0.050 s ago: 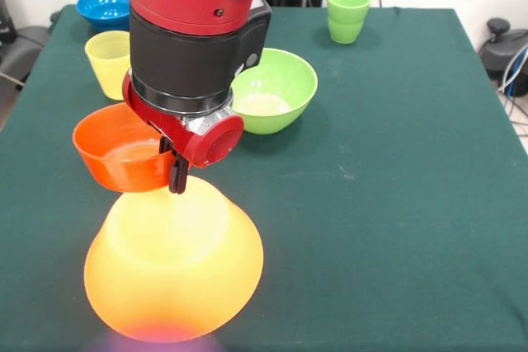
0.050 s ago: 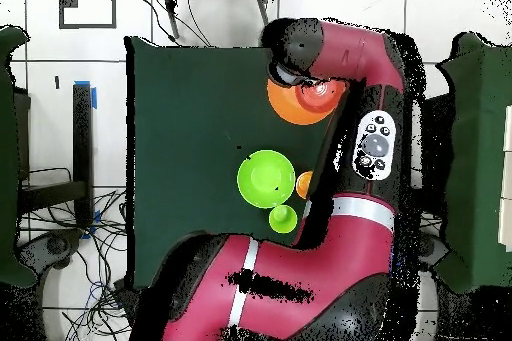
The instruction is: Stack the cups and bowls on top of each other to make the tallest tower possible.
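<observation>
- Bowls, four counted in the front view: a very large translucent orange bowl standing upside down near the table's near edge; a small orange-red bowl held up just above and beside its upturned base; a medium lime green bowl upright further back; a small blue bowl at the far corner of the table.
- Cups, three counted: a yellow cup upright beside the arm, and two lime green cups nested one in the other at the far side of the table.
- A faint purple glow shows under the rim of the large orange bowl at the picture's bottom edge; what it belongs to cannot be made out.
- Writing: none that can be read on any cup, bowl or the arm.
- Contents: the lime green bowl, the orange-red bowl and the yellow cup look empty; the blue bowl's inside is too far off to tell.
- Gripper: its dark fingers are closed over the rim of the orange-red bowl, carrying it clear of the table.
- The green table bears everything; the overhead view shows the red arm bent across the orange bowl, with the lime green bowl and a lime green cup nearer the base.
</observation>
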`<state>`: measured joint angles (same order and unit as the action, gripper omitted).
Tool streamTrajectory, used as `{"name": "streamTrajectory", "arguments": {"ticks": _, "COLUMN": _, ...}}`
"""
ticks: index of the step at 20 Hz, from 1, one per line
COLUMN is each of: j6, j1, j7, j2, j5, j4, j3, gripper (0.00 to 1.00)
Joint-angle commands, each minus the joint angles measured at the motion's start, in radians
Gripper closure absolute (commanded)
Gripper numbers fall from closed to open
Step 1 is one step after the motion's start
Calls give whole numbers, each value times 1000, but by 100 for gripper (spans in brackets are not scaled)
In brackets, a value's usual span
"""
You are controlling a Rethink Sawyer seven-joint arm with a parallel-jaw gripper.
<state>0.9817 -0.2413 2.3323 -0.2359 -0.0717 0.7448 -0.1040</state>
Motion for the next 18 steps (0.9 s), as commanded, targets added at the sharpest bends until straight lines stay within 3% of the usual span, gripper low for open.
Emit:
{"name": "streamTrajectory", "arguments": {"ticks": 1, "j6": -16, "j1": 22, "j7": -91, "j2": 6, "j5": -48, "j4": 119, "j3": 54, "gripper": 100}}
{"name": "streamTrajectory", "arguments": {"ticks": 13, "j6": -49, "j1": 17, "j7": -88, "j2": 8, "j5": -52, "j4": 137, "j3": 60, "gripper": 100}}
{"name": "streamTrajectory", "arguments": {"ticks": 18, "j6": -74, "j1": 8, "j7": -84, "j2": 46, "j5": -48, "j4": 110, "j3": 77, "gripper": 100}}
